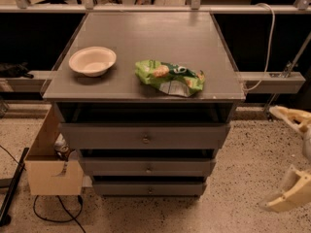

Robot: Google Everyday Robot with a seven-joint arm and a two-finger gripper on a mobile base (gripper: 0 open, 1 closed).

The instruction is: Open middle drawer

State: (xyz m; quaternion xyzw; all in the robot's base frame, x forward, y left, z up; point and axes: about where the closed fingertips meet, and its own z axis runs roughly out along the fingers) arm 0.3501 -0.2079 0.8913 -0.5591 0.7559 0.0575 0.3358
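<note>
Claw: your claw (270, 159) sits low at the right edge over the floor, its cream fingers (291, 116) spread apart and holding nothing.
Middle drawer: the middle drawer (116, 167) is well left of your claw, between the taller drawer (112, 136) and the narrowest drawer (121, 188); it looks closed.
Surface: the surface (146, 33) carries a white bowl (92, 61) and a green bag (170, 76).
</note>
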